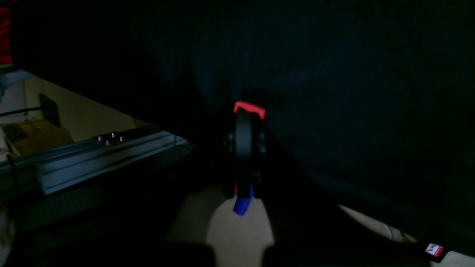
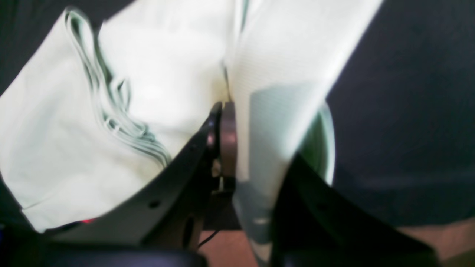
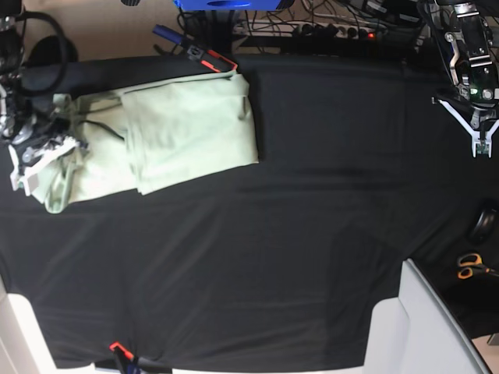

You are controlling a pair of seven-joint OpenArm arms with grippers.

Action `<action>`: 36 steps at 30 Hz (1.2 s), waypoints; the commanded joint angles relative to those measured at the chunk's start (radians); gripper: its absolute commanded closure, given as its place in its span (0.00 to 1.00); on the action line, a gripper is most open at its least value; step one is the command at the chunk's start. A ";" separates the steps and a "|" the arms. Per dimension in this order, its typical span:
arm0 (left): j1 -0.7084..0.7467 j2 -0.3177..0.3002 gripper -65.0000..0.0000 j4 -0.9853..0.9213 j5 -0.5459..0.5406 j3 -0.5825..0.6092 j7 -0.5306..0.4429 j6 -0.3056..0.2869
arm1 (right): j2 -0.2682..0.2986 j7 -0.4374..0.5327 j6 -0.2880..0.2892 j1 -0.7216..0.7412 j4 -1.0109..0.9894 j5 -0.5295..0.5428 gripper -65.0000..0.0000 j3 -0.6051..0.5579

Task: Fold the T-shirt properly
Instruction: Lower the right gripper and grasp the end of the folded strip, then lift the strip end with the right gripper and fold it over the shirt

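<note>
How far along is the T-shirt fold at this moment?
Partway. Done: the T-shirt already lies doubled into a rough rectangle on the black table covering. In hand: the right gripper is shut on its bunched end. The left gripper hangs shut, away from it. Left: laying that end flat and squaring up.

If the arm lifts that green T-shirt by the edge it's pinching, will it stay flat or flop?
Probably flop: the T-shirt lies in soft creases and bunches where the right gripper pinches it, so it looks limp. It seems thin and light, since folded layers lie nearly flat. Pushed along the black table cover, it would likely wrinkle rather than slide whole.
</note>
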 commanded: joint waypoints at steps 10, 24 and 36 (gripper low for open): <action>-0.002 -0.019 1.00 0.019 0.010 -0.006 -0.009 0.007 | 0.015 0.010 -0.306 0.029 0.151 0.009 1.00 -0.269; -0.002 -0.019 1.00 0.019 0.010 -0.006 -0.009 0.007 | -0.044 0.004 -0.524 0.114 0.208 0.010 1.00 -0.589; -0.002 -0.019 1.00 0.019 0.010 -0.006 -0.009 0.007 | -0.120 0.004 -0.524 0.192 0.202 0.009 1.00 -0.768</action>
